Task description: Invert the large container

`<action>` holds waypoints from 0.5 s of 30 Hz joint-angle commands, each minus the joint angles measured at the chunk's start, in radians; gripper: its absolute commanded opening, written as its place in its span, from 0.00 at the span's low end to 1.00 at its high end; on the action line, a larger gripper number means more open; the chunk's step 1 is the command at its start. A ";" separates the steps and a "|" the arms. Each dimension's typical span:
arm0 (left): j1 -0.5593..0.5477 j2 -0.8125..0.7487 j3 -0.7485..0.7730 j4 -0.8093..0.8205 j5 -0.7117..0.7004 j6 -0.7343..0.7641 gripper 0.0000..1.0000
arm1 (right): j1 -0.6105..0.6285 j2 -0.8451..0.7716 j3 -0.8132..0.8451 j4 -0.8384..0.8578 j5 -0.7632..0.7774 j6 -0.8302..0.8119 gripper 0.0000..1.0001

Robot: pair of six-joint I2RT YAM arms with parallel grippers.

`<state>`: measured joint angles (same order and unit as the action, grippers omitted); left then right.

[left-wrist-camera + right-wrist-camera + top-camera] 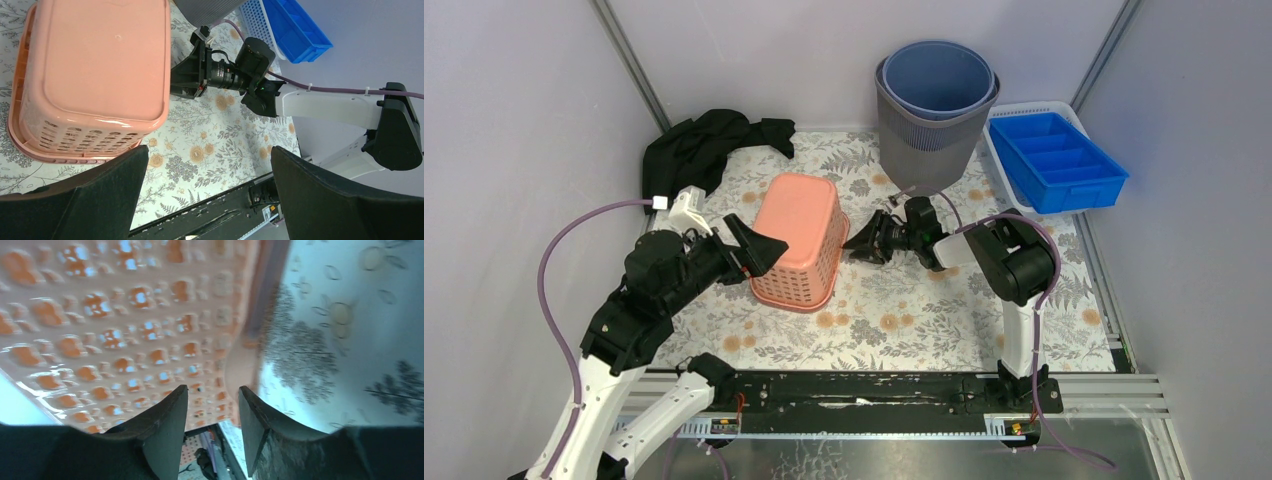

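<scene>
Basket [796, 225], pink, lies bottom-up between wide-open, empty left jaws and half-open, empty right jaws.

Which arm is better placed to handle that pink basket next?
Probably right: the right gripper is close against the pink basket, fingers lined up with its rim; the left gripper stands wide open, short of it.

Table [904, 330] w/ floral cover carries: pink basket [796, 235] approx. centre-left, bottom up, rim down on the cover; black cloth [704, 148] bunched at back-left corner; grey bin [924, 150] upright at back centre; white tray [1001, 165] just beside the bin, back right.
</scene>
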<state>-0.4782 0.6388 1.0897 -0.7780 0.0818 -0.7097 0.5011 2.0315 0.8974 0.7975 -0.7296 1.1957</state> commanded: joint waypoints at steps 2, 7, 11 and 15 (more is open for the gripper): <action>-0.008 0.000 -0.017 0.080 0.008 -0.008 1.00 | -0.003 -0.072 0.067 -0.239 0.076 -0.172 0.48; -0.007 0.002 -0.014 0.079 0.006 -0.011 1.00 | 0.006 -0.071 0.084 -0.287 0.095 -0.193 0.46; -0.007 -0.005 -0.021 0.079 0.003 -0.013 1.00 | 0.020 -0.058 0.101 -0.289 0.100 -0.188 0.46; -0.007 -0.016 -0.032 0.076 0.000 -0.017 1.00 | 0.037 -0.040 0.130 -0.303 0.107 -0.187 0.47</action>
<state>-0.4782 0.6365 1.0733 -0.7647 0.0818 -0.7197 0.5140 2.0090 0.9688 0.5053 -0.6388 1.0344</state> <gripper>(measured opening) 0.997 0.466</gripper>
